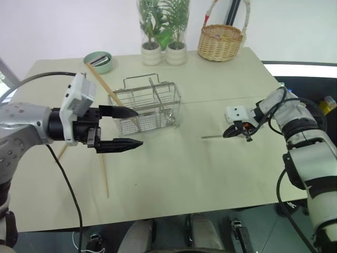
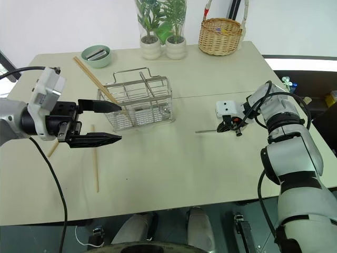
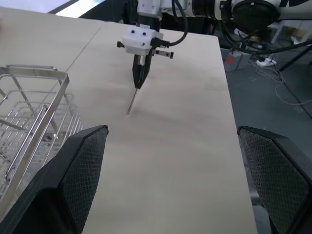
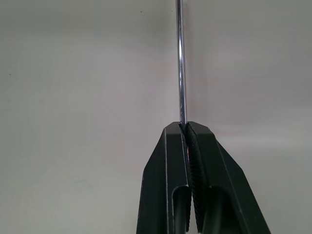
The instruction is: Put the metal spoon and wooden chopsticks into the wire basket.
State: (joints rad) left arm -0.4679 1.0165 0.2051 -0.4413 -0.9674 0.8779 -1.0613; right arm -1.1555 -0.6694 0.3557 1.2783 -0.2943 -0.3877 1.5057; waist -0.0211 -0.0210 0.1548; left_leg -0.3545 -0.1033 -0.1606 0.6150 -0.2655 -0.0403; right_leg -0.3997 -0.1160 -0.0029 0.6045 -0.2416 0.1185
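Observation:
The wire basket [image 1: 150,105] stands mid-table, and one wooden chopstick [image 1: 101,80] leans out of it toward the left. A second chopstick [image 1: 104,176] lies flat on the table near the front left, and a third one [image 1: 62,153] pokes out from under my left arm. My left gripper [image 1: 138,127] hovers open and empty just left of the basket's front. On the right, my right gripper [image 1: 231,132] points down at the table, shut on the metal spoon [image 1: 213,136]. The spoon's thin handle [image 4: 181,63] sticks out past the fingertips; its bowl is hidden.
At the back of the table stand a pale green bowl [image 1: 98,60], two glass vases with plants [image 1: 163,31] and a tan wicker basket [image 1: 220,41]. Open table [image 1: 174,168] stretches between the two grippers and toward the front edge.

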